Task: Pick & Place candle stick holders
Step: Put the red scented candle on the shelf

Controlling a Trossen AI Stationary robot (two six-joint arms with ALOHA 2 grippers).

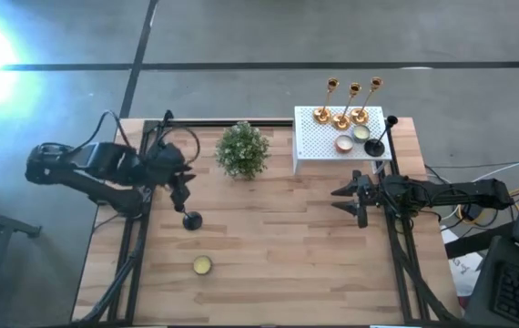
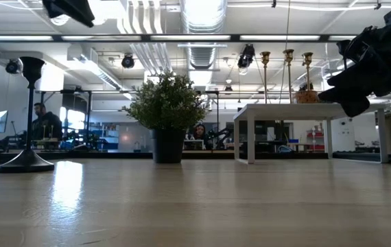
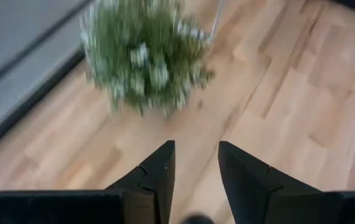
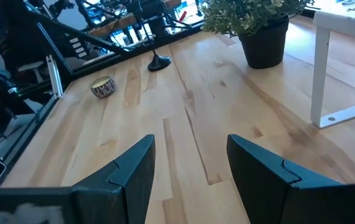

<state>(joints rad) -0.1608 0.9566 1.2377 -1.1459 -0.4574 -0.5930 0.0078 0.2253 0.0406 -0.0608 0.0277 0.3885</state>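
Standing on the surface (image 1: 287, 255), the black holder (image 1: 190, 219) lay at six o'clock of the left pincer (image 1: 181, 189), released.

Left gripper (image 1: 183, 193) jaws apart; right gripper (image 1: 339, 201) jaws apart, hovering.

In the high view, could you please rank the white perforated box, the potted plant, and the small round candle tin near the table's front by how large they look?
1. White perforated box, largest.
2. Potted plant, clearly smaller.
3. Candle tin, smallest by far.
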